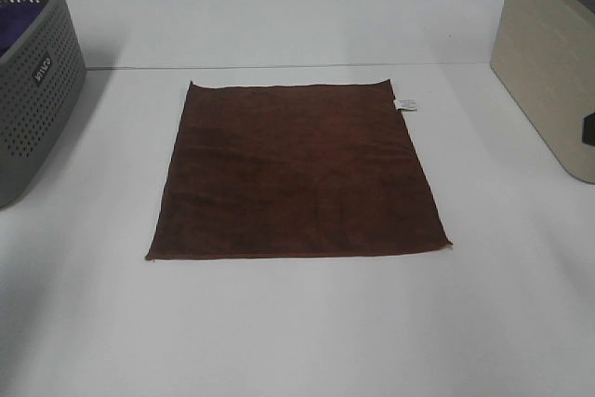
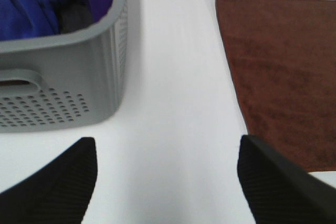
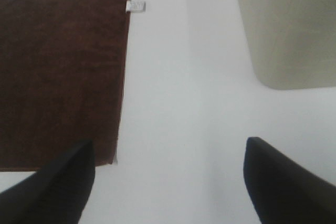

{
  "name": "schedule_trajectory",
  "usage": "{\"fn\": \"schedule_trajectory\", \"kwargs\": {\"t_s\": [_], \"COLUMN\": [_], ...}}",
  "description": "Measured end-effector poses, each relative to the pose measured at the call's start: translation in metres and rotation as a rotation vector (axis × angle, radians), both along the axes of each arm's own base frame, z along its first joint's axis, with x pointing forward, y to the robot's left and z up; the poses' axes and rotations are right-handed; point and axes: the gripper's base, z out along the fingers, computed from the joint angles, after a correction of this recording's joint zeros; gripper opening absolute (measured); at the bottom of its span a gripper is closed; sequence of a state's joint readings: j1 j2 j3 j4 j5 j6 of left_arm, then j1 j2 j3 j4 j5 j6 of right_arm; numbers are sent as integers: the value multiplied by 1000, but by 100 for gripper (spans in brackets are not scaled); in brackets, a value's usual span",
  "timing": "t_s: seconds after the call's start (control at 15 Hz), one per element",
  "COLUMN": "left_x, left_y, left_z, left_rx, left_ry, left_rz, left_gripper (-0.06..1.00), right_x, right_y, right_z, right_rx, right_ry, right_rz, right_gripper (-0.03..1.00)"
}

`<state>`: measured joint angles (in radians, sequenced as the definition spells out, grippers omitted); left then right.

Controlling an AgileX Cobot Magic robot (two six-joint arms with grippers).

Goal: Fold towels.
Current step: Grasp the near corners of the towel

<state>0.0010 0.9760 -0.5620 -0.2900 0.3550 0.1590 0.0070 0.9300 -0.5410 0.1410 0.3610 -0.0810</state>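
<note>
Grey basket: one, upper left of the frame, perforated; purple and blue cloths inside, count unclear.
Left gripper: one, jaws spread wide, holding nothing, above bare table between basket and towel.
Towel: one, reddish-brown, spread flat in one layer at the frame's centre.
Label: one, white, on the towel's right edge near its far corner.
Right gripper: one, jaws wide apart, empty, above bare table between towel and bin.
Beige bin: one, upper right of the frame.

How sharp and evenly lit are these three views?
Exterior high: even, soft light, towel fairly sharp, faint shadow by the grey basket. Left wrist: left end effector out of focus, basket softly blurred. Right wrist: table washed out, towel label blurry.
</note>
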Motion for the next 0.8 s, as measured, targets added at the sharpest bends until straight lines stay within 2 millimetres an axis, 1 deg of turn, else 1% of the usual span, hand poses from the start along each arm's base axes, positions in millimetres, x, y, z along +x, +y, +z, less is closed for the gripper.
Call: {"fn": "schedule_trajectory", "kwargs": {"t_s": [0.13,0.2,0.33,0.47,0.53,0.67,0.8], "left_x": [37,53,76,89,99,106,114], "left_y": [-11,-22,-47,-64,-71,-74,-77], "left_z": [-22,-34,-54,-74,-89,-99,-110], "left_rx": [-14,-12,2,-32,-91,-114,-130], "left_ry": [134,190,274,357,440,493,554], "left_rz": [-39,-79,-160,-174,-145,-134,-136], "left_gripper": [71,71,71,71,71,71,71], "right_x": [32,46,68,85,96,102,111], "right_y": [1,1,2,5,9,16,23], "right_z": [-16,-24,-31,-35,-35,-40,-53], "right_rx": [15,16,21,42,81,135,199], "right_ry": [122,177,275,367,434,483,556], "right_rz": [-6,-6,2,14,51,92,148], "right_gripper": [74,74,74,74,74,74,72]}}
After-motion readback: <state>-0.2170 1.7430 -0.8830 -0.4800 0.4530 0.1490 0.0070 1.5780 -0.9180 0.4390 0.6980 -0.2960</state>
